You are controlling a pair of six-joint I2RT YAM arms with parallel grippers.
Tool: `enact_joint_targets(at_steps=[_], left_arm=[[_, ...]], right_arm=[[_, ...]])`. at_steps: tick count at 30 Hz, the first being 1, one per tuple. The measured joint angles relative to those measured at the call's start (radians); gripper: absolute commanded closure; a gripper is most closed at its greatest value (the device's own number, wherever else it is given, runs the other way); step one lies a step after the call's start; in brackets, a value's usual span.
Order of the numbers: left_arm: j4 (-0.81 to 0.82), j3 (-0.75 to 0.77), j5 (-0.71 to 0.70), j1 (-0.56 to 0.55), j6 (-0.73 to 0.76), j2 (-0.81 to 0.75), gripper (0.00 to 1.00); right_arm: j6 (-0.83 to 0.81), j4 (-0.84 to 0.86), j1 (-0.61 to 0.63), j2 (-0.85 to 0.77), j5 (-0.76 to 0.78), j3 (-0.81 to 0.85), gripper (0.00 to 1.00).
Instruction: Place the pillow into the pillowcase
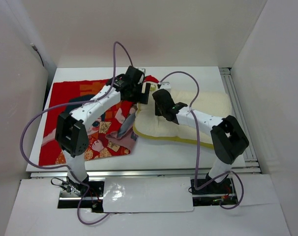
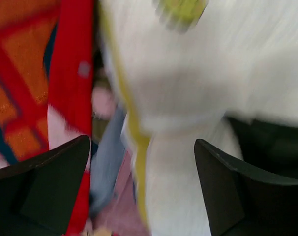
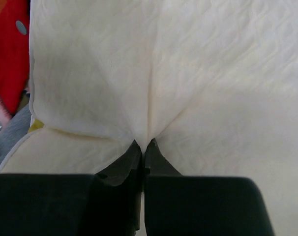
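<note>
left claw [image 2: 141, 147]: jaws wide apart, straddling the yellow-piped edge of the pillow [image 1: 213, 101], gripping nothing. right claw [image 3: 144, 146]: closed, pinching a fold of pillow fabric. markings: yellowish patch [image 2: 181, 10] on the pillow, too blurred to read. pillow: right half of table [image 1: 154, 155], long axis left-right, left end meeting the red pillowcase [image 1: 70, 96], which lies flat at left.

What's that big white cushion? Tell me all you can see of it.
A soft cream-white rectangular pillow with quilted-looking fabric and yellow piping lies flat on the white table. Its left end meets the red printed pillowcase. The right gripper pinches a fold of it; the open left gripper hovers over its piped edge.
</note>
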Motion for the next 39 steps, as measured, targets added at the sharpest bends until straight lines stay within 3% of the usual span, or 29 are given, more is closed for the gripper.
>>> enact_joint_targets(at_steps=[6, 9, 12, 13, 22, 26, 33, 39], left_arm=[[-0.029, -0.345, -0.089, 0.016, -0.106, -0.241, 0.0], [-0.016, -0.445, -0.123, 0.046, -0.131, -0.301, 0.02], [0.003, -0.472, -0.158, 0.056, -0.135, -0.277, 0.07], [0.008, -0.471, -0.167, 0.056, -0.137, -0.258, 0.13], [0.012, -0.5, -0.19, 0.056, -0.153, -0.144, 0.15], [-0.01, -0.529, -0.194, 0.056, -0.192, -0.14, 0.36], [-0.072, -0.565, -0.237, 0.061, -0.266, -0.134, 0.99], [-0.101, -0.586, -0.275, 0.056, -0.292, -0.186, 1.0]], right_arm=[[0.01, 0.016, -0.071, 0.045, -0.032, -0.006, 1.0], [0.01, 0.017, -0.075, 0.048, -0.037, -0.006, 1.0], [0.011, 0.018, -0.08, 0.048, -0.049, -0.006, 1.0], [0.011, 0.018, -0.082, 0.048, -0.053, -0.006, 1.0], [0.011, 0.018, -0.098, 0.048, -0.091, -0.006, 1.0], [0.012, 0.018, -0.1, 0.048, -0.098, -0.006, 1.0], [0.015, 0.018, -0.106, 0.047, -0.112, -0.006, 1.0], [0.038, 0.016, -0.109, 0.046, -0.12, -0.004, 1.0]])
